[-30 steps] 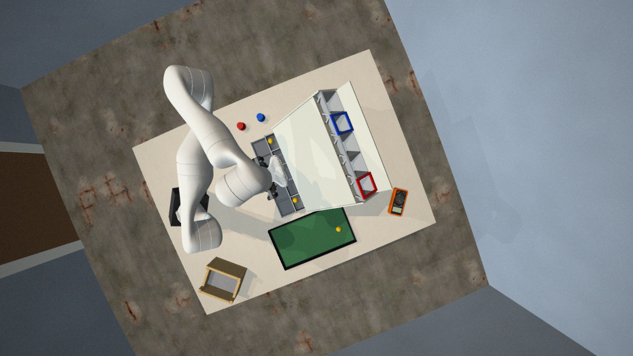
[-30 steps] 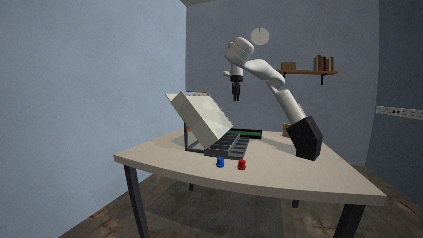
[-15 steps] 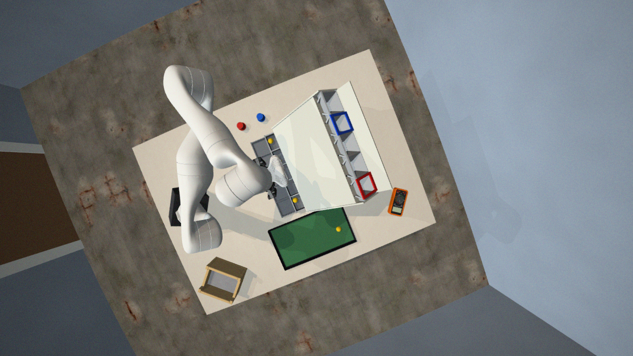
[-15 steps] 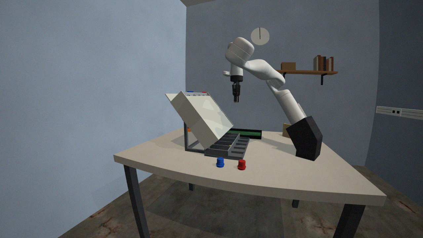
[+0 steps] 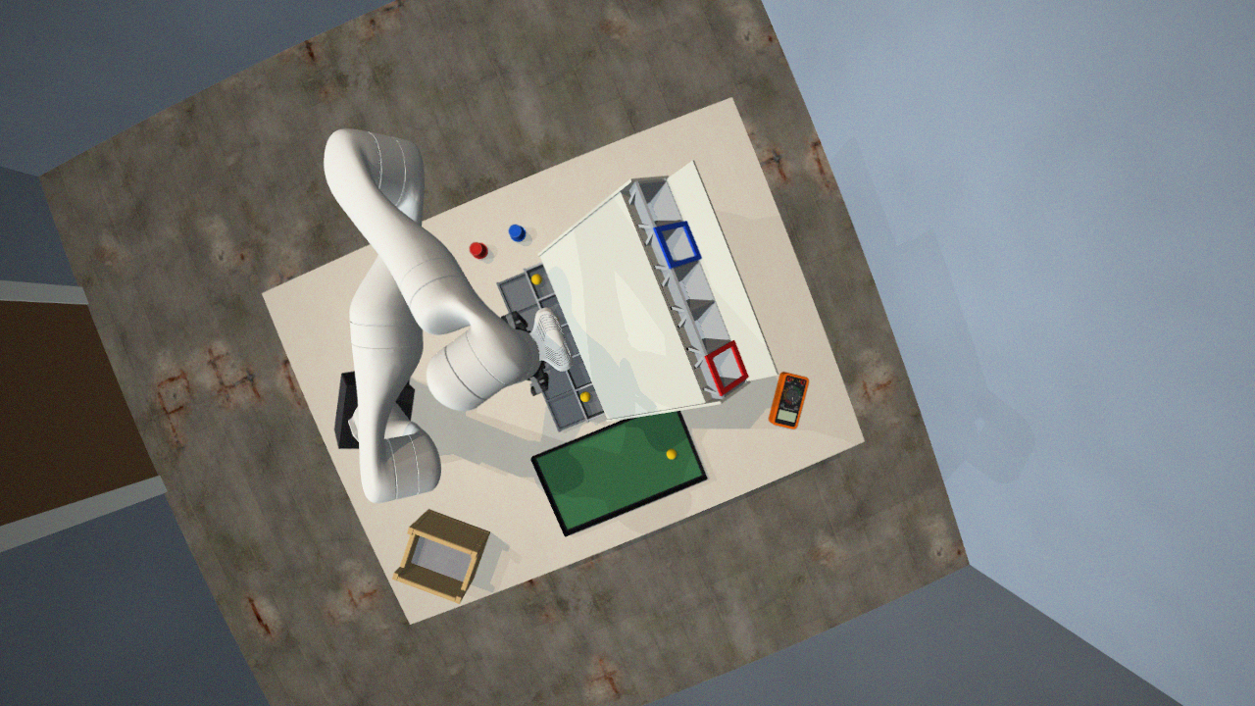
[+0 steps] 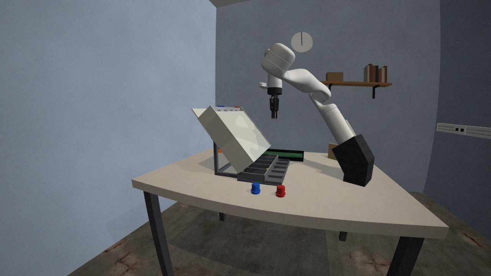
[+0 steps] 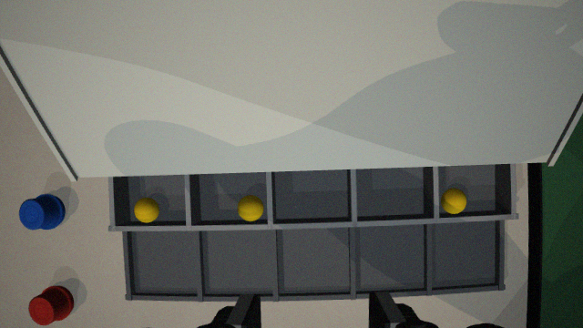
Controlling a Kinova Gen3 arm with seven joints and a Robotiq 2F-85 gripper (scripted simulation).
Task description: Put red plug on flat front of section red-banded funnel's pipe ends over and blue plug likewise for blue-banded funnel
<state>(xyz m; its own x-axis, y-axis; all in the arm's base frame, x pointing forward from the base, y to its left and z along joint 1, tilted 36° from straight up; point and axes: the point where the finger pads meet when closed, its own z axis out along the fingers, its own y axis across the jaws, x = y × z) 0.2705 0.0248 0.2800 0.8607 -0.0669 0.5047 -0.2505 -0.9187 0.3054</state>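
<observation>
Hanging gripper: black two-finger gripper (image 5: 527, 351) (image 6: 274, 115) (image 7: 314, 310), pointing down, high above the table; its fingers stand about half open, with nothing held between them, and they touch nothing.
Arm: white, jointed arm (image 5: 381, 325) (image 6: 305, 80), in the exterior view reaching from the right towards the left.
Red plug: short round red plug (image 5: 476, 250) (image 6: 280, 190) (image 7: 51, 305), upright on the near part of the table in the exterior view.
Blue plug: short round blue plug (image 5: 517, 232) (image 6: 255, 188) (image 7: 42, 211), also upright, left of the red one there, the two apart.
Sections: dark grey divided rack (image 5: 568, 408) (image 6: 250, 176) (image 7: 314, 225), five sections with flat front parts; both plugs are outside it.
Marbles in sections: three yellow balls; in the wrist view, one in the leftmost section (image 7: 147, 210), one in the second from left (image 7: 250, 208), one in the rightmost (image 7: 454, 200).
Marble tray: green tray with black rim (image 5: 614, 491) (image 6: 291, 155) (image 7: 565, 219), with one yellow marble (image 5: 671, 454) near its right end in the top view.
Cover: cream sloping panel (image 5: 623, 307) (image 6: 236, 133) (image 7: 273, 91), hiding the pipes.
Funnels: in the top view, the blue-banded square funnel (image 5: 661, 247) is higher up, the red-banded square funnel (image 5: 713, 375) lower and further right.
</observation>
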